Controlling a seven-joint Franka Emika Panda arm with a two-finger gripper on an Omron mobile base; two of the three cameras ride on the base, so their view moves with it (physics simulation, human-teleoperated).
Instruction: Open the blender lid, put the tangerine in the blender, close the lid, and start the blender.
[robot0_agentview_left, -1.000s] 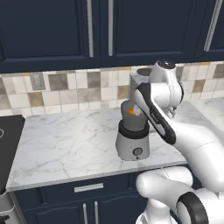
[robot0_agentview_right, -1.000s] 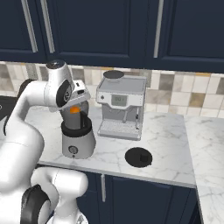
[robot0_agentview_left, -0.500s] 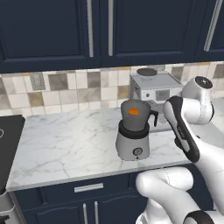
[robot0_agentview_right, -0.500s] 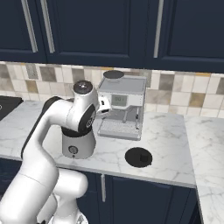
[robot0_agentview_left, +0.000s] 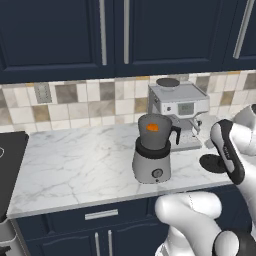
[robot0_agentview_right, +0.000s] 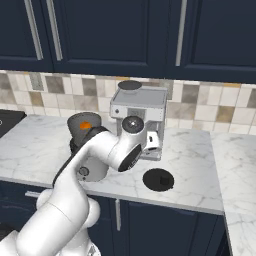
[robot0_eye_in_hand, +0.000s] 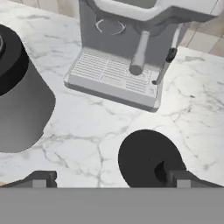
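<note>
Table (robot0_agentview_left: 70, 165): marble top carrying everything, with the coffee machine (robot0_agentview_left: 178, 110) at the back against the tiles.
Blender (robot0_agentview_left: 152, 155): stands just left of the coffee machine, jar mouth uncovered, so the opening step looks done.
Blender lid (robot0_agentview_right: 158, 180): lies flat on the table in front of the coffee machine, off to the right of the blender and apart from it; it is not yet back on the jar.
Tangerine (robot0_agentview_left: 152, 127): sits inside the jar, an orange spot seen through the open top, so that step looks done too.
Fingers (robot0_eye_in_hand: 109, 179): spread wide and empty, hovering over the table with the lid just ahead of the right-hand tip; I'd judge the arm is lining up to pick the lid.
Left to do: lift the lid, seat it on the jar, then work the front knob (robot0_agentview_left: 157, 173) to start the blender.
Hard to see: in the hand view the blender is cut off at the left edge, a dark blurry mass. The lid's small upright knob can be made out from the right side. From the right side the arm covers most of the blender's base.
</note>
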